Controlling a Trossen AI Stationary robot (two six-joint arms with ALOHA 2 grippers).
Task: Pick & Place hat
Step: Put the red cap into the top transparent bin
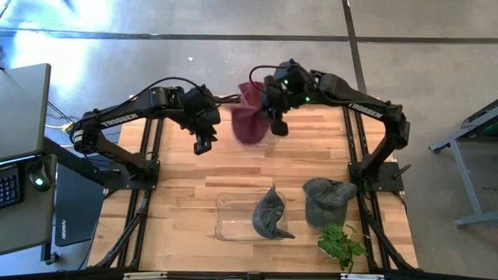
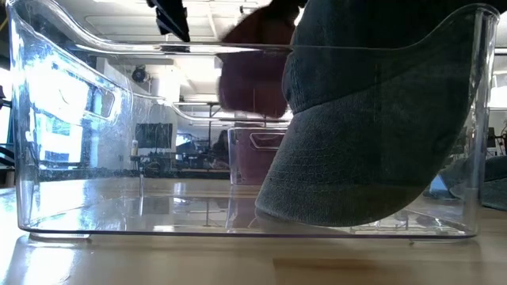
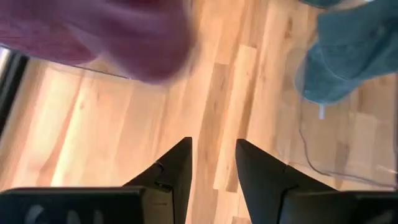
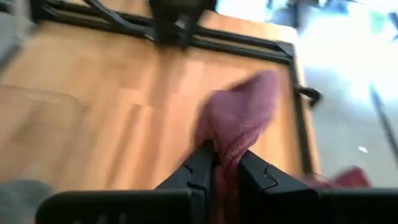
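A maroon hat (image 1: pixel 249 118) hangs in the air over the far part of the table, held by my right gripper (image 1: pixel 277 124), which is shut on it; the right wrist view shows the hat (image 4: pixel 239 121) between the fingers. My left gripper (image 1: pixel 204 141) hovers to the hat's left, open and holding nothing (image 3: pixel 212 163). A grey hat (image 1: pixel 271 214) lies in a clear bin (image 1: pixel 227 229) at the near side, resting on the bin's floor (image 2: pixel 372 142). A second grey-green hat (image 1: pixel 327 201) sits on the table to the right of the bin. My right gripper pinches a gathered fold of the maroon hat's cloth (image 4: pixel 229 152) between its two fingers; which part of the hat this is I cannot tell. The hat is lifted clear of the table and juts out beyond the fingertips, its bulk toward the table's left.
A small green plant (image 1: pixel 341 245) stands at the near right corner. The arms' black frames (image 1: pixel 140 179) run along both table sides. Bare wood (image 1: pixel 187 167) lies between the grippers and the bin. A desk with a keyboard and mouse (image 1: pixel 23 171) stands beyond the left edge.
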